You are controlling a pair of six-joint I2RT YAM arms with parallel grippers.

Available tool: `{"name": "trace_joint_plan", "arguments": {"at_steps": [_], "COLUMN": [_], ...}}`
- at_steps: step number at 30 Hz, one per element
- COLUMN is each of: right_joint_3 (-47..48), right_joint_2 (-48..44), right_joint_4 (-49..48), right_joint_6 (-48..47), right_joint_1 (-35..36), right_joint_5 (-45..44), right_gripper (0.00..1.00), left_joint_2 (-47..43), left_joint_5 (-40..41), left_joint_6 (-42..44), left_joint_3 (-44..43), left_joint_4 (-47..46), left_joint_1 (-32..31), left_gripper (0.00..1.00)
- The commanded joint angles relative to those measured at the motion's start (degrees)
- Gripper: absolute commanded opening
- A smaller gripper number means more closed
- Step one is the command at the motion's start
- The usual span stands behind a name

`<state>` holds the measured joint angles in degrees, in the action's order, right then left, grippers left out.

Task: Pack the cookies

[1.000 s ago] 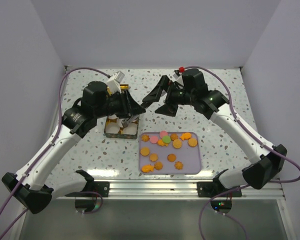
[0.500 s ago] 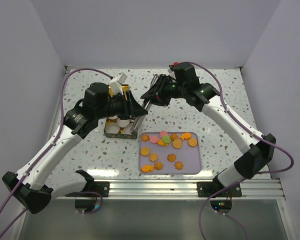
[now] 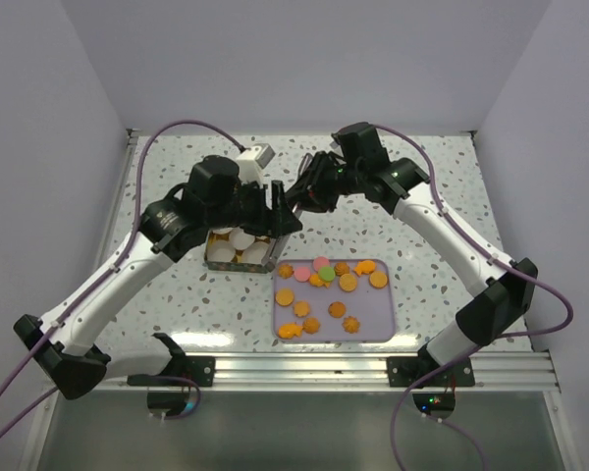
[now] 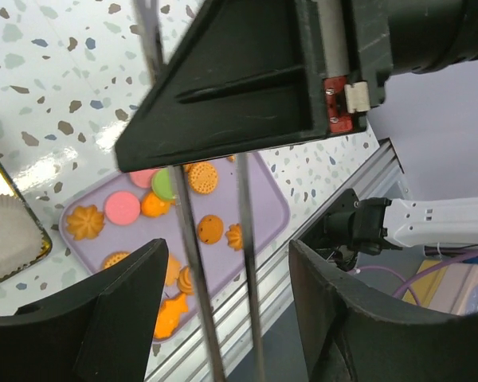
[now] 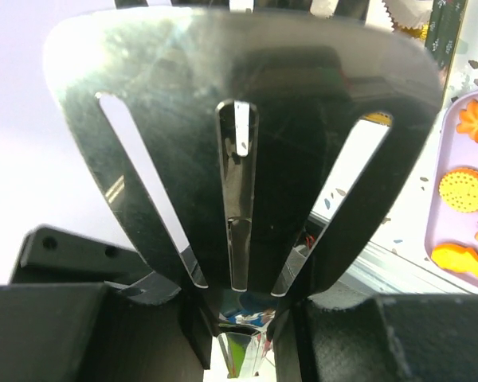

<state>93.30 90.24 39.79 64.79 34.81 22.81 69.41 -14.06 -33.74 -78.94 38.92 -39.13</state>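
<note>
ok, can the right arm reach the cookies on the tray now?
Probably yes: the cookies lie uncovered on the tray, and the right gripper, clamped on a slotted spatula, hangs just beyond its far edge. The left gripper is open, right next to the right one.

Right hand (image 3: 311,188) clamped spatula (image 5: 303,103) (handed over).

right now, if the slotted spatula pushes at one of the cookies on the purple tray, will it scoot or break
Probably scoots: the cookies are small, flat and lie loose on the smooth-looking tray. In the far cluster they overlap, so nudging one likely shifts its neighbours. They look thin, so edges may chip against the metal slotted spatula.
</note>
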Motion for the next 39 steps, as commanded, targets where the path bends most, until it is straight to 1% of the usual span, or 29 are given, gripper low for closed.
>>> {"name": "trace_joint_plan", "arguments": {"at_steps": [1,2,4,5,6,8,13,17,20,21,22,23,24,27,28,29,31,33,37,39], "right_joint_3": [3.4,3.8,5.0,5.4,6.0,6.4,6.2,5.1,3.9,3.6,3.3,2.9,3.0,5.0,5.9,7.5,8.2,7.5,5.2,5.1], "right_joint_2": [1.1,1.3,2.1,2.3,2.6,2.7,2.4,1.7,1.1,0.6,0.3,0.0,-0.5,-0.8,-0.9,-0.9,-2.0,-3.5,-8.4,-11.5], "right_joint_4": [1.3,1.5,2.3,2.6,2.9,3.0,3.5,2.9,2.3,1.5,1.3,1.4,1.9,6.1,7.6,10.5,13.1,15.7,20.3,25.0], "right_joint_6": [-0.8,-0.8,-1.2,-1.2,-1.2,-1.2,-1.2,-0.6,-0.3,-0.3,-0.3,-0.5,-1.2,-5.1,-6.3,-7.6,-10.7,-12.9,-17.7,-22.0], "right_joint_1": [-0.1,-0.2,-0.2,-0.2,-0.2,-0.2,-0.1,-0.2,-0.1,-0.1,-0.2,-0.3,-0.2,-0.4,-0.4,-0.6,-1.3,-2.6,-7.5,-11.4], "right_joint_5": [-0.4,-0.5,-0.3,-0.2,-0.1,0.0,0.7,1.5,2.2,2.3,2.4,2.4,2.2,-1.1,-2.1,-3.2,-5.7,-7.6,-10.1,-12.2], "right_gripper": [0.19,0.19,0.19,0.19,0.18,0.18,0.16,0.15,0.17,0.21,0.28,0.38,0.54,0.70,0.80,0.85,0.93,0.96,0.99,0.99], "left_joint_2": [2.4,2.8,4.1,4.6,4.9,5.6,5.6,5.5,5.3,5.4,5.2,5.1,5.0,4.6,4.2,3.9,2.9,2.2,1.9,1.9], "left_joint_5": [3.2,4.2,5.4,7.3,8.2,10.5,13.9,13.9,13.9,13.9,13.9,13.9,13.9,13.9,13.9,13.9,15.2,15.8,16.8,17.0], "left_joint_6": [3.8,3.9,4.1,4.0,3.9,3.8,3.5,3.4,3.3,3.2,3.2,3.1,3.1,3.0,2.8,2.7,2.5,2.4,2.5,2.6], "left_joint_3": [-3.4,-3.6,-4.1,-4.2,-4.4,-4.6,-4.6,-4.8,-5.1,-5.2,-5.3,-5.3,-5.3,-5.3,-5.1,-4.9,-4.3,-3.6,-2.2,-1.0], "left_joint_4": [2.1,2.6,2.9,3.6,3.9,5.1,6.3,5.9,5.5,5.4,5.2,5.3,5.3,6.1,6.3,6.5,7.3,8.2,11.5,13.0], "left_joint_1": [-3.2,-5.0,-6.6,-8.0,-8.6,-9.4,-9.6,-9.6,-9.6,-9.6,-9.6,-9.6,-9.6,-9.6,-9.6,-9.6,-9.6,-9.6,-9.6,-9.6], "left_gripper": [0.68,0.68,0.67,0.66,0.65,0.60,0.54,0.41,0.35,0.34,0.34,0.34,0.34,0.33,0.33,0.33,0.33,0.33,0.33,0.33]}}
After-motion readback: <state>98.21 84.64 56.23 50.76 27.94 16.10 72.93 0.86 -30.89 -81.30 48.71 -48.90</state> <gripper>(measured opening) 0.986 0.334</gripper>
